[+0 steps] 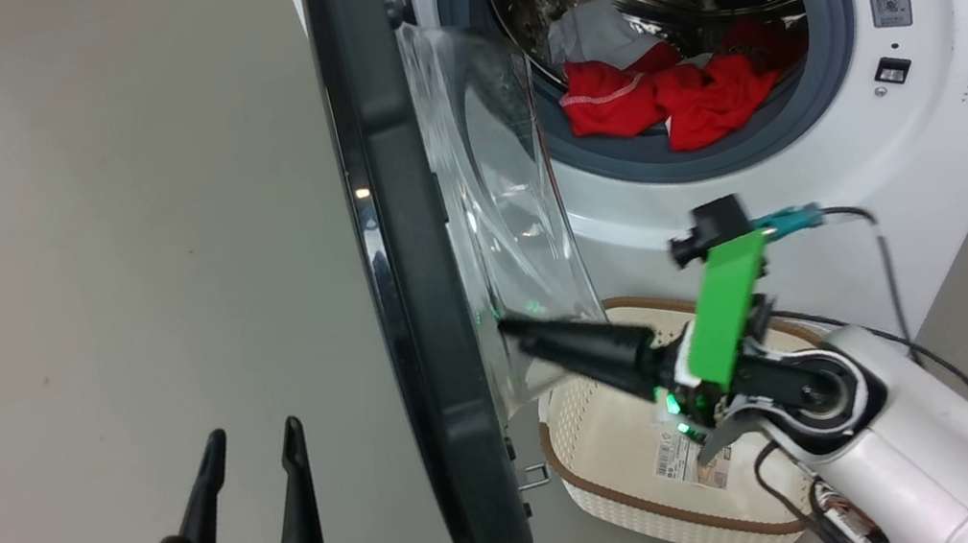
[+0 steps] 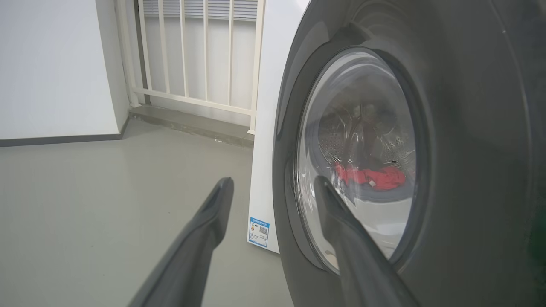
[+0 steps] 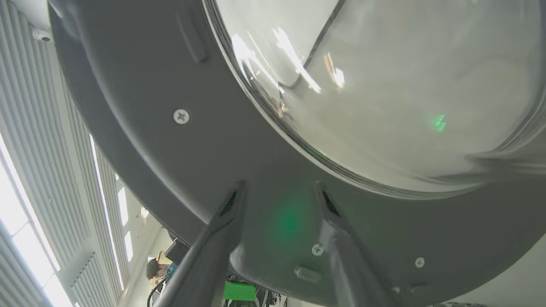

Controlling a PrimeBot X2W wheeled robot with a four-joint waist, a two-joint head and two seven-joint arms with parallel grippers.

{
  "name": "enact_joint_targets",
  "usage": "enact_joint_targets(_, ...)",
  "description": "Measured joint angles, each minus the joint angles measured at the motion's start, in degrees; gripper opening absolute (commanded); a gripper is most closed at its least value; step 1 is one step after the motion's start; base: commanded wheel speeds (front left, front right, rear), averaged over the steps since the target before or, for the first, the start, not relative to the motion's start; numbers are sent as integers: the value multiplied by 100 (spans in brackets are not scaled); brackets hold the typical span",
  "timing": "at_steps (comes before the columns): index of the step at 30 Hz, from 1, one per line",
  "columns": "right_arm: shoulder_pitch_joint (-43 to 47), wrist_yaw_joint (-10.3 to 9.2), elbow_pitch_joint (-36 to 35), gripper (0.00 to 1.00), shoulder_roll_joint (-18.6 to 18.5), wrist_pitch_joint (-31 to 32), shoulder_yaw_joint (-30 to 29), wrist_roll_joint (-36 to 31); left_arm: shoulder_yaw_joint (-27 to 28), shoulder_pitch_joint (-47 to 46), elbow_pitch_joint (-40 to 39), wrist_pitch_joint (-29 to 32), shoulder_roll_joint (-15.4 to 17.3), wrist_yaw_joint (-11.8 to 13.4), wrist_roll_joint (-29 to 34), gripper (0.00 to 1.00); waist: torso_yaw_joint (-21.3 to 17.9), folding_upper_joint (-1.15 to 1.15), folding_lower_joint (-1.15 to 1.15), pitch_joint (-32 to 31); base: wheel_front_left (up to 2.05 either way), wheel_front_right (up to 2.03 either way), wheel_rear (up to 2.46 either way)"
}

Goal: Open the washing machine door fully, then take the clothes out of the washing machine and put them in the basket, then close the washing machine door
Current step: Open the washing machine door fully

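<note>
Upper right of the head view: the washing machine [image 1: 949, 140], white, with its grey rubber ring and perforated steel drum exposed and printed labels on the front. Centre of frame, seen edge-on: the washing machine door [image 1: 414, 321], standing out from the left side of the opening, black rim running top to bottom, clear glass bowl bulging toward the right. Across the left half: grey floor [image 1: 105, 273].

Lower centre-right, on the floor before the machine and just beside the door's lower edge: the basket [image 1: 591, 488], cream with a brown rim, a sticker [image 1: 691, 462] on its bottom. Inside the drum, heaped at the lower lip: the clothes [image 1: 690, 98], red pieces with a white-grey piece behind.

From lower right, over the basket: the right pincer [image 1: 517, 329], tips at the door's inner face below the glass, contact unclear. In the right wrist view, fingers spread and pinching nothing, with grey rim and screws straight ahead.

Lower left: the left pincer [image 1: 252, 434], spread and empty, apart from the door's outer side.
</note>
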Motion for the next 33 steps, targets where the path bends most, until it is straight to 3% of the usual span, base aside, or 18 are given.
enact_joint_targets(7,342,0,-304,100,-187,-1105,-227,-929,-15,0,52,49,32,19,-1,100,-39,0,0,-62,0,0,0)
enact_joint_targets(14,448,0,-448,100,-482,-2520,372,-2464,-19,0,57,49,35,83,-41,100,-126,0,0,-88,0,0,0)
enact_joint_targets(18,489,0,-390,100,-527,-3132,657,-2942,-21,0,55,43,37,99,-42,100,-163,0,0,-107,0,0,0)
enact_joint_targets(25,487,1,500,100,-572,-4542,1011,-4604,-31,7,43,34,55,100,-46,100,-238,0,0,-176,0,0,0)
enact_joint_targets(30,488,1,1397,100,-221,-4796,490,-5680,-27,130,27,-2,54,152,-93,100,-315,0,0,-213,0,0,0)
enact_joint_targets(33,506,1,1425,100,-78,-4821,-283,-6479,-21,140,15,-13,53,157,-94,100,-344,0,0,-221,0,0,0)
